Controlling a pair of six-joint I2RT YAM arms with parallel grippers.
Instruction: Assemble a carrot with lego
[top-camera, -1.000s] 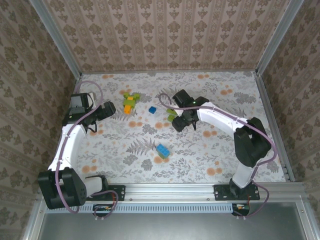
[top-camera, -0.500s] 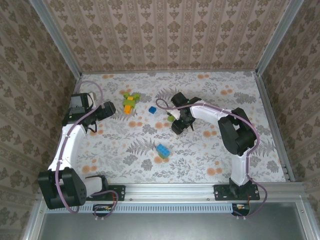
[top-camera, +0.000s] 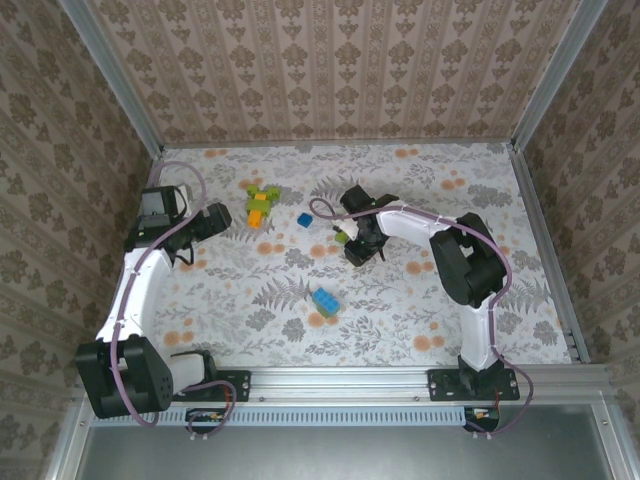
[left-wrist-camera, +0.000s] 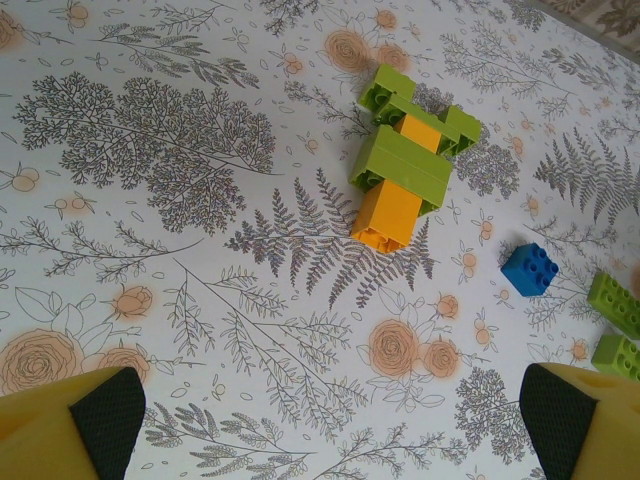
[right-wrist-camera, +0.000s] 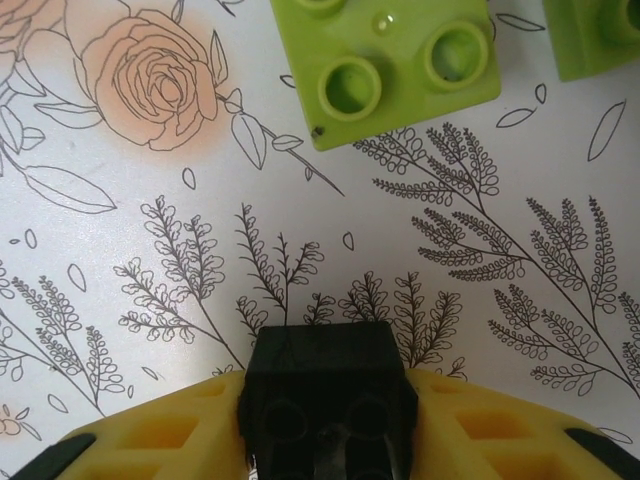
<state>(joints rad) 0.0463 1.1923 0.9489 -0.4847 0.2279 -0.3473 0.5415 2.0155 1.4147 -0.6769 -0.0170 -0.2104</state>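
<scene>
right claw (right-wrist-camera: 325, 440) clenched on black brick (right-wrist-camera: 322, 385), middle of counter (top-camera: 400, 310); light green brick (right-wrist-camera: 390, 60) just beyond, apart. left claw (left-wrist-camera: 330, 430) released wide near left edge; green-orange assembly (left-wrist-camera: 410, 160) toward far edge.

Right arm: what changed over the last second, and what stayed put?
The right arm folded, its elbow swinging in to the left, while the right gripper lowered to the table and its fingers closed around a black brick. The left gripper stayed open and still; the green-and-orange assembly and the blue brick beside it did not move.
</scene>
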